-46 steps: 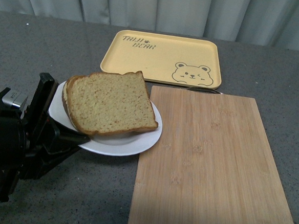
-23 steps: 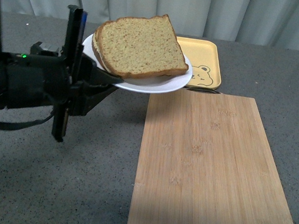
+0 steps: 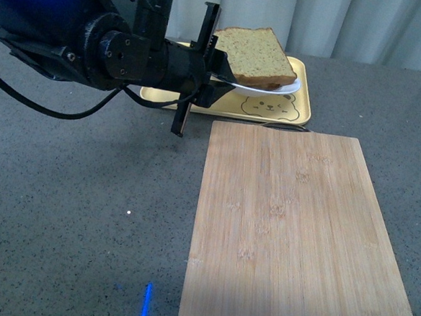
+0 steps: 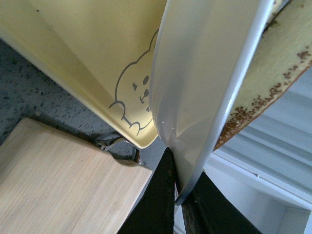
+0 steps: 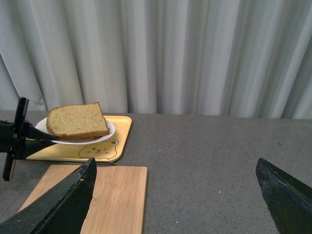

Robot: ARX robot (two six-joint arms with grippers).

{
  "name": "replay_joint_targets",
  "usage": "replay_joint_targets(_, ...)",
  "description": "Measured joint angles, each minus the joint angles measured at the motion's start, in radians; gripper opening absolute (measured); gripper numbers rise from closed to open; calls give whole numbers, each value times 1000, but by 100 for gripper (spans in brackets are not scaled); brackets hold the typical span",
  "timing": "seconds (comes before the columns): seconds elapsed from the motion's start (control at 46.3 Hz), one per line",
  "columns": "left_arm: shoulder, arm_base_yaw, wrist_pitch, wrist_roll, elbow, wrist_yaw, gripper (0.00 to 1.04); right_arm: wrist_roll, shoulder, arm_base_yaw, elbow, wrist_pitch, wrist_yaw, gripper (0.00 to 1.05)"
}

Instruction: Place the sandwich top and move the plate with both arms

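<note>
Left gripper [image 3: 215, 77] clamped on the near rim of the plate [image 3: 287, 90]. Plate carried aloft beyond the fingertips, above the yellow tray [image 3: 303, 81], with the sandwich top [image 3: 254, 52] stacked on it. Right gripper [image 5: 175, 163] spread wide, nothing held. Risk judged: with only one edge gripped, the plate could be tilted and the bread slid off.

In the upper centre, the bread slice [image 3: 255, 56] lies on the plate [image 3: 284, 89], over the tray [image 3: 303, 99]. The left claw [image 3: 223, 76] grips the plate's left rim. The board [image 3: 292, 229] lies lower right on the surface [image 3: 70, 206].
</note>
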Motion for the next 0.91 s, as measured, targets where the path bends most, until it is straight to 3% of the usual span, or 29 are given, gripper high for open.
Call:
replay_joint_targets(0.237, 58, -6, -130, 8, 113, -35, 6, 0, 0, 0, 0, 0, 0, 95)
replay_joint_targets(0.453, -7, 5, -130, 51, 47, -24, 47, 0, 0, 0, 0, 0, 0, 95)
replay_joint_targets(0.82, -210, 21, -255, 255, -102, -103, 100, 0, 0, 0, 0, 0, 0, 95)
replay_joint_targets(0.906, -210, 12, 113, 544, -232, -421, 87, 0, 0, 0, 0, 0, 0, 95)
